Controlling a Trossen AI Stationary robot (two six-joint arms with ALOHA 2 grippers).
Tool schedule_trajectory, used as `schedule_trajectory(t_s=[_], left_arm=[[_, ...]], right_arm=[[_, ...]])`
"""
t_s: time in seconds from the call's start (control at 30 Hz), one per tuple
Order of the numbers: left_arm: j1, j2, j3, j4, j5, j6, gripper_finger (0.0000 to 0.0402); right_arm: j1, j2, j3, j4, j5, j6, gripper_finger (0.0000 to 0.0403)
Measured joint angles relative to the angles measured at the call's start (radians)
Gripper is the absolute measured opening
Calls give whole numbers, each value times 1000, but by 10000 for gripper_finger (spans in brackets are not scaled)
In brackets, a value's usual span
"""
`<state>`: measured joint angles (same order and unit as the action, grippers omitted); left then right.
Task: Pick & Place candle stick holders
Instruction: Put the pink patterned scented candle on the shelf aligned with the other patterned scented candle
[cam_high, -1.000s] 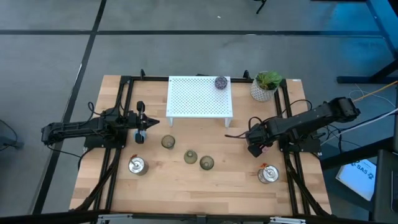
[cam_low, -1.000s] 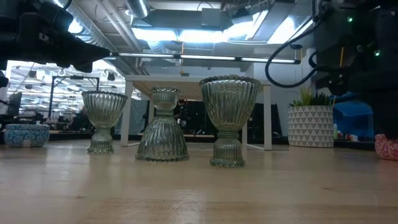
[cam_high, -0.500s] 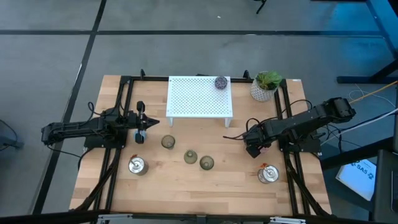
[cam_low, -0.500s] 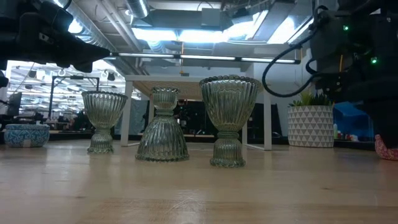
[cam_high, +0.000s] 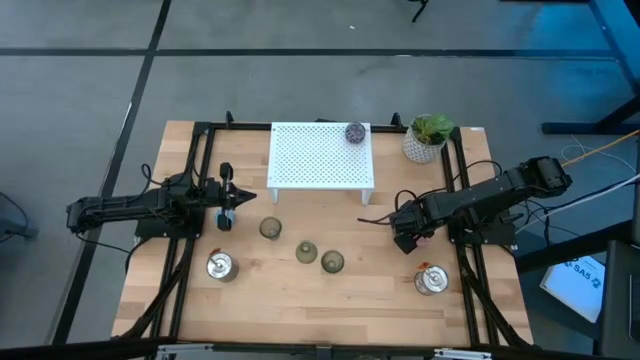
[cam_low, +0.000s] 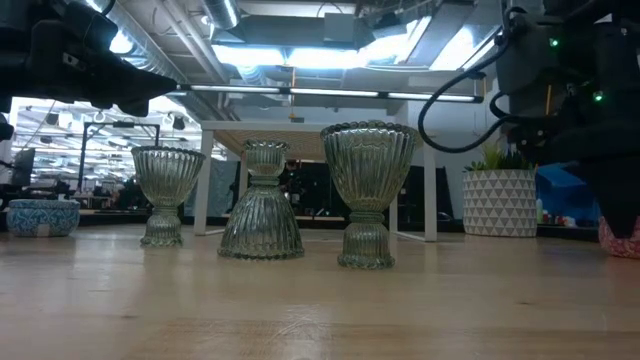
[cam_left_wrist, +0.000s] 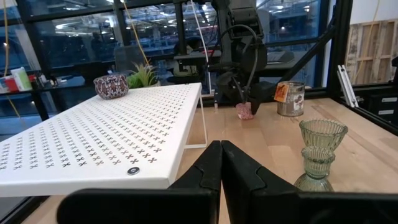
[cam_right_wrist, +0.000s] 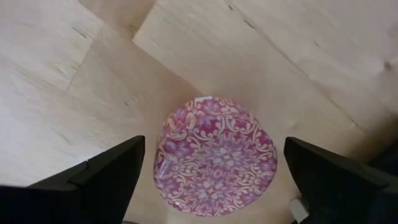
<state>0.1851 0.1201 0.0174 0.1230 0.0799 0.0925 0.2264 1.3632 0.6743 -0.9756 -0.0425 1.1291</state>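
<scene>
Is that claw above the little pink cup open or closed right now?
Open. The right gripper has its two dark fingers spread wide on either side of the pink cup, not touching it.

From above, the pink holder lies partly out of sight beneath the right gripper (cam_high: 408, 240), and the blue holder (cam_high: 224, 222) is partly masked by the left gripper (cam_high: 233, 198). At worktop height, the pink holder (cam_low: 612, 238) is cut by the frame's edge. The purple holder (cam_high: 355, 132) on the white rack (cam_high: 320, 158) shows its pattern in the left wrist view.
</scene>
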Motion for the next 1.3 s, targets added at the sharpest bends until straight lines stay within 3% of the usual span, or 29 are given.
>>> schedule_trajectory(t_s=[0.43,0.97,1.3], left_arm=[[0,0,0,0,0,0,2],[0,0,0,0,0,0,2],[0,0,0,0,0,0,2]], right_arm=[[0,-1,1,-1,-37,9,287],[1,-2,7,70,-48,36,289],[0,0,87,95,-39,-45,290]])
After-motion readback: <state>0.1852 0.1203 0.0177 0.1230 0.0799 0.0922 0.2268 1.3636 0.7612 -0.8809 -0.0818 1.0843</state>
